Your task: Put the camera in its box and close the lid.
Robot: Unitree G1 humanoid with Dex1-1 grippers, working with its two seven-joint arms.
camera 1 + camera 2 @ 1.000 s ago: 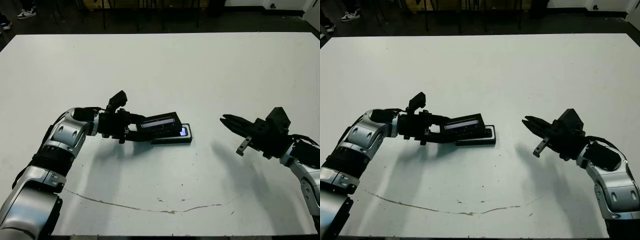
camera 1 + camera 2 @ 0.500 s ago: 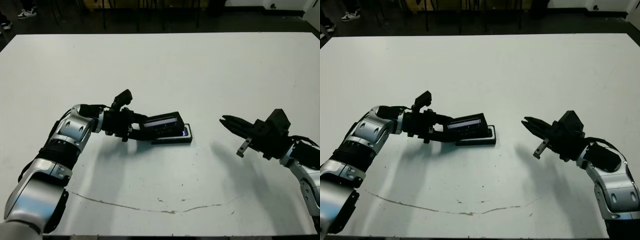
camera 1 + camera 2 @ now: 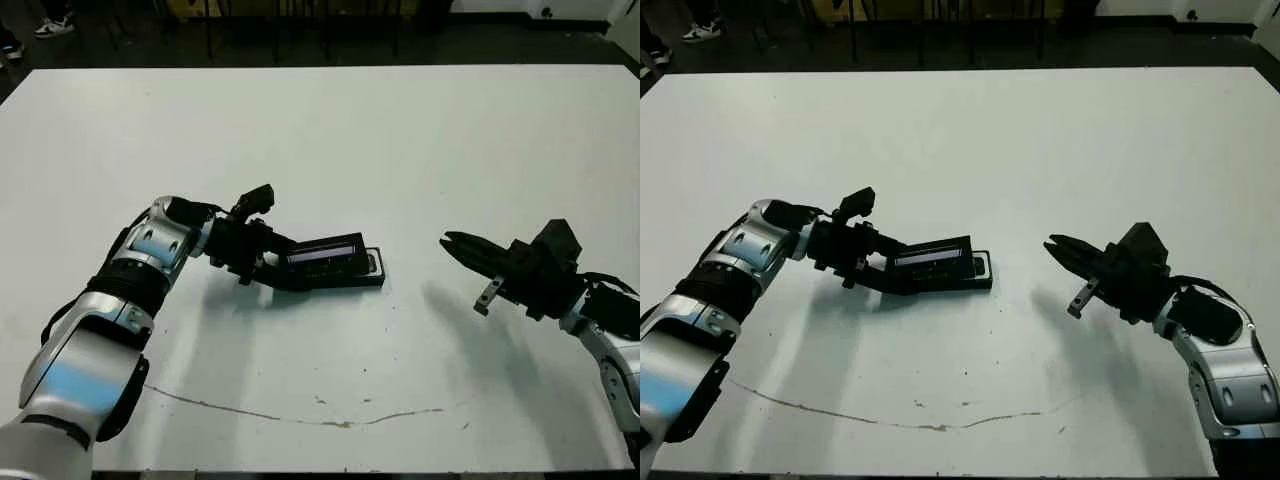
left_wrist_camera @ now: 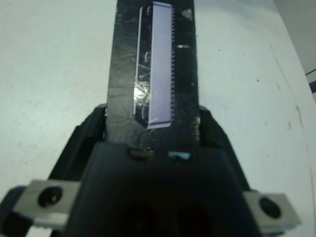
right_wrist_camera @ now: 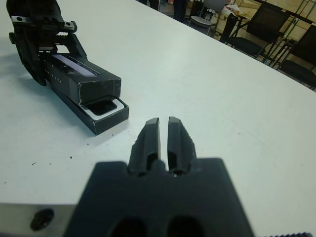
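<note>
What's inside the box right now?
The camera lies in the box; only its end shows. The lid, held by the left tool, covers the rest.

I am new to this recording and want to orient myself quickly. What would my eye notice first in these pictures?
First, the left gripper, left of the table's middle, holds the black lid with its silvery stripe over the box; the lid covers most of the box, and the end toward the right arm is uncovered. There the dark camera lies in the box's white inside. The right gripper hangs shut and empty, apart from the box.
</note>
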